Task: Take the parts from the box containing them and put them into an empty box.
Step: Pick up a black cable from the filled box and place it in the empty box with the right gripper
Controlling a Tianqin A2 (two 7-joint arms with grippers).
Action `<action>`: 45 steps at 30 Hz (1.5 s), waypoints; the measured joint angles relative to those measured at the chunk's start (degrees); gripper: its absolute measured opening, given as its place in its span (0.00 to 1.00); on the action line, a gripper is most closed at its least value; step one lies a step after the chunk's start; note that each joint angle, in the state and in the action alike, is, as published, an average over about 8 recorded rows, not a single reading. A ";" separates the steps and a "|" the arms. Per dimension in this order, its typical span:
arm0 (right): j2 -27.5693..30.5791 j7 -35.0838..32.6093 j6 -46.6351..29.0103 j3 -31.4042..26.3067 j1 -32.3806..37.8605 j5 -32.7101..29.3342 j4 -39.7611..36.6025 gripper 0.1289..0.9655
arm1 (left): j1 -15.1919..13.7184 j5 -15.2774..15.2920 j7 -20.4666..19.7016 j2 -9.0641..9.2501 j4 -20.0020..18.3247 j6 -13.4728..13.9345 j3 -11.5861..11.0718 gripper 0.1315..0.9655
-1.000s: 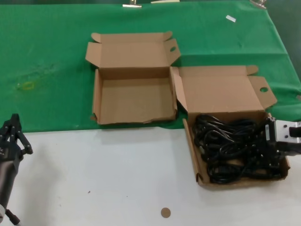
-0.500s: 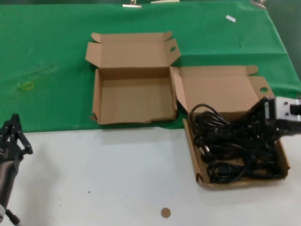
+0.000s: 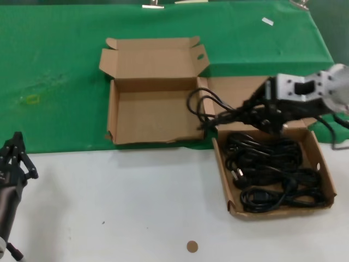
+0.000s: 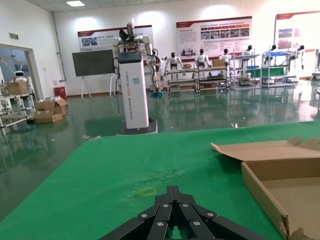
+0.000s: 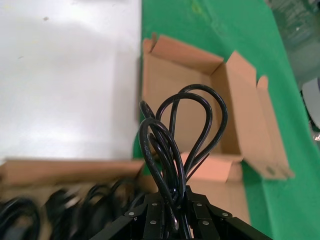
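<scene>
Where green cloth [image 3: 54, 65] meets the white bench [image 3: 109, 207], the squarish brown cardboard box [image 3: 155, 115] sits left of the wider brown cardboard box [image 3: 319, 158] of coiled black power cords [image 3: 272, 174]. Above it, the right gripper [image 3: 267, 113] clamps one black cord [image 3: 218, 112], loops dangling leftward. Only the left wrist view shows the hall's shelving [image 4: 220, 75]; the left gripper [image 3: 15, 158], clenched, idles near-left.

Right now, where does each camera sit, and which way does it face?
Head view: high, looking down at both boxes; right claw carries a power cord.
Left wrist view: low by the table, facing the hall; left claw below.
Right wrist view: behind the right claw, facing the empty box.
Shared: the empty box, the cord.
</scene>
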 joint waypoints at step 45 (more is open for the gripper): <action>-36.79 -19.30 18.97 -6.96 23.01 -2.18 -56.16 0.11 | 0.00 0.00 0.04 0.00 0.00 0.00 0.00 0.01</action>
